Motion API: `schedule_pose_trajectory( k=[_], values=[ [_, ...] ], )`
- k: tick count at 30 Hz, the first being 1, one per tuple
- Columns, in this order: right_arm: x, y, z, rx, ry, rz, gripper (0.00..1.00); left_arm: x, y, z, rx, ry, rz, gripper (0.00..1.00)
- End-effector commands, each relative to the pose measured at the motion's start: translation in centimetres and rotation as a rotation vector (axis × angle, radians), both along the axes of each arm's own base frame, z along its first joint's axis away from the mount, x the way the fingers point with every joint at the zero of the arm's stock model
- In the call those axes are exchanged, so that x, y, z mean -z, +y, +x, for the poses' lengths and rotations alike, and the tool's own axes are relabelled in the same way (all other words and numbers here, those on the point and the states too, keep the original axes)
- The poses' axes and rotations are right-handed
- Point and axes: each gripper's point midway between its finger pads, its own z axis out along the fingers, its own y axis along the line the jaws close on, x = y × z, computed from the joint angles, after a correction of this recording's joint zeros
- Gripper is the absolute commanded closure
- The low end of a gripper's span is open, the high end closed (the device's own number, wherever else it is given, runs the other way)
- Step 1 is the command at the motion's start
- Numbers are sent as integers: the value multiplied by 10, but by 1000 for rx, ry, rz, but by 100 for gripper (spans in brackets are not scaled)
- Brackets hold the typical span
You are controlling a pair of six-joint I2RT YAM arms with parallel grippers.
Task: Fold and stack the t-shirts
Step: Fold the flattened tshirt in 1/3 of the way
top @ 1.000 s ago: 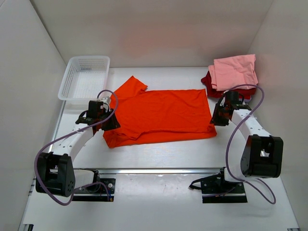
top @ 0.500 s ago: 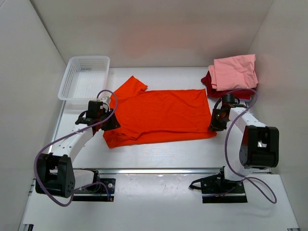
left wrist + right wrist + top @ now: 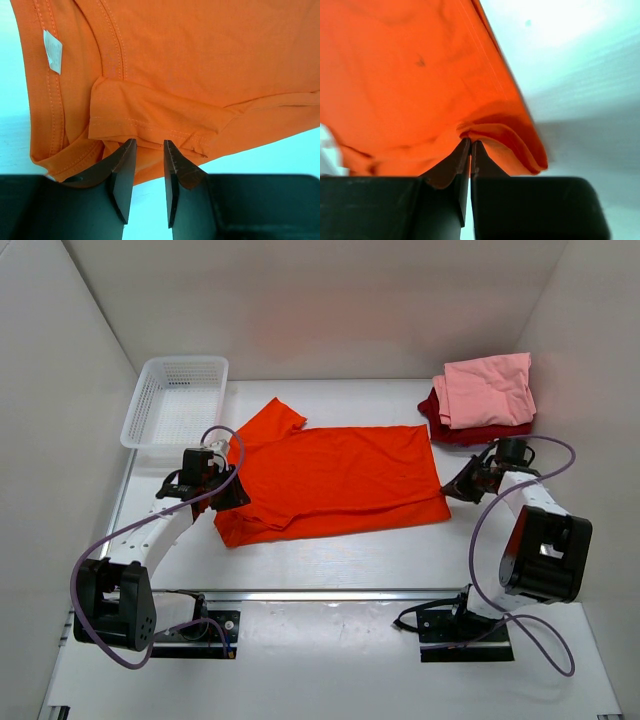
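Orange t-shirt (image 3: pixel 340 480), mid-frame
Right gripper's (image 3: pixel 470 145) clamped on its lower-right corner; my left gripper's (image 3: pixel 146 150) slightly parted, empty, at the sleeve.

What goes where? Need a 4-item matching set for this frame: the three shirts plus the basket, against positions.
Things:
1. orange t-shirt
2. pink t-shirt
3. dark red t-shirt
4. white mesh basket

Places:
A. far-left corner
B. far right, bottom of the pile
C. laid out in the middle
D. far right, top of the pile

Pairs: 1-C, 2-D, 3-B, 4-A
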Motion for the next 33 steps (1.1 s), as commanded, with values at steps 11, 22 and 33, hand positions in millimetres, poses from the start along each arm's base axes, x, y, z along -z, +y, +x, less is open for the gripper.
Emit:
schedule_pose_trajectory(
  k=[11, 22, 33],
  values=[
    [-4, -7, 24, 275, -60, 161, 96, -13, -1, 3, 12, -54, -15, 60],
    [-33, 8, 27, 19, -147, -137, 95, -6, -26, 18, 54, -21, -21, 61],
    [47, 59, -14, -213, 162, -173, 100, 70, -56, 3, 162, 252, 97, 73]
  ],
)
